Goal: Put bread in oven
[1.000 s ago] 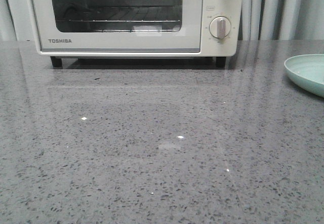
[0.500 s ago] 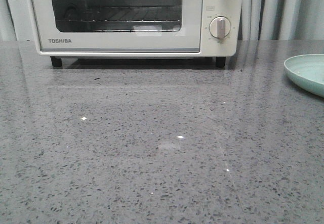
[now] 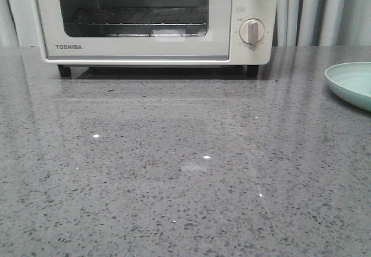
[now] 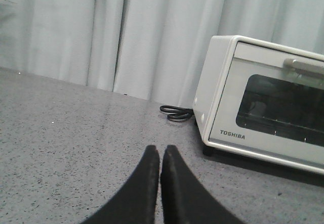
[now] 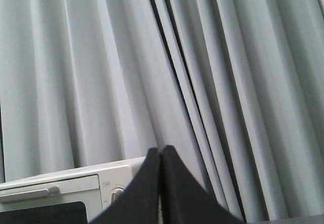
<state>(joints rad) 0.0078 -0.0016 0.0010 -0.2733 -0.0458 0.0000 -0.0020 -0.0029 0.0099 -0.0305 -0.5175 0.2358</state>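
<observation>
The left gripper (image 4: 160, 155) is clenched, its black fingers pressed together with nothing between, over the grey table (image 4: 66, 133). The oven (image 4: 263, 102) stands beyond it, off to one side, door closed. The right gripper (image 5: 160, 158) is also clenched and empty, the oven's top beyond it, curtains (image 5: 202, 82) behind. No bread shows.

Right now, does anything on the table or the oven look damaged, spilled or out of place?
Nothing stands out. The oven stands level with its door shut, the rack inside sits straight, and the table shows no spill. The bread is not in any view.
</observation>
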